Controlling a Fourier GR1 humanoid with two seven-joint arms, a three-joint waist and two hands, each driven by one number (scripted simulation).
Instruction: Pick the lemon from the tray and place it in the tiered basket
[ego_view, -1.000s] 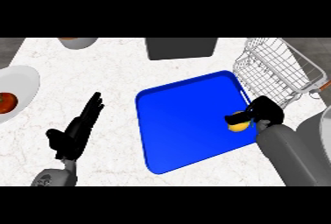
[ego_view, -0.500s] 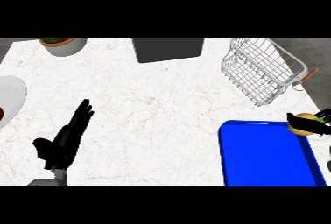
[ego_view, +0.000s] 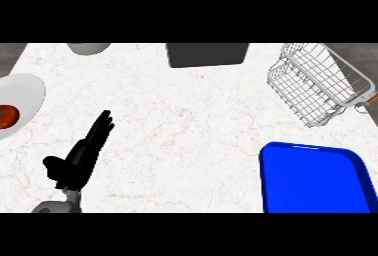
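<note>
The blue tray (ego_view: 317, 180) lies at the lower right of the head view, and nothing shows on the part of it in view. The white wire tiered basket (ego_view: 314, 82) stands at the upper right, tilted in the view. No lemon is visible anywhere. My left hand (ego_view: 77, 160) rests open at the lower left, fingers straight and pointing up the counter, touching nothing. My right hand does not show.
A white plate (ego_view: 26, 97) with a red-orange item (ego_view: 6, 116) sits at the left edge. A grey plant pot stands at the top left and a dark grey box (ego_view: 207, 54) at the top middle. White marble counter (ego_view: 184, 130) spreads between them.
The tray has slid to the lower right. The right hand with the lemon, at the right edge half a second ago, has left the view.
</note>
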